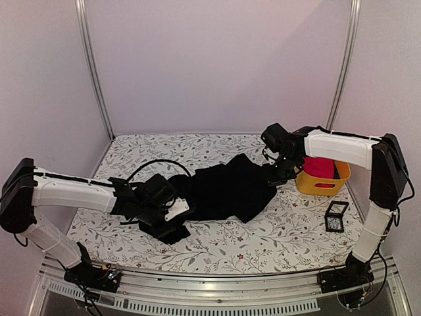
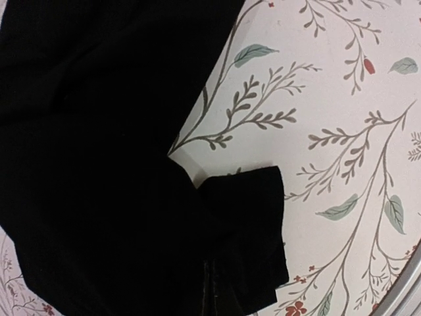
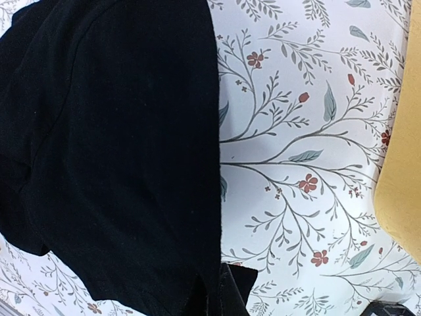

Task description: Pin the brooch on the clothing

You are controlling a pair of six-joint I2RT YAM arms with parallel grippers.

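Sprawling crumpled across the middle of the top view, the clothing (image 1: 227,191) looks soft and floppy, best pinched at a hem; left gripper (image 1: 170,216) and right gripper (image 1: 280,172) sit at its ends, jaws shut, brooch unseen

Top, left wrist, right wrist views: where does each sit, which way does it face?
Top external: above, behind the bases, looking down at the table; both arms show, left gripper and right gripper at the shirt.
Left wrist: on the left arm, facing down at the shirt's cuff; own fingers indistinct.
Right wrist: on the right arm, facing down at the shirt's edge, basket at right.
Shared: both wrist views show shirt and table.
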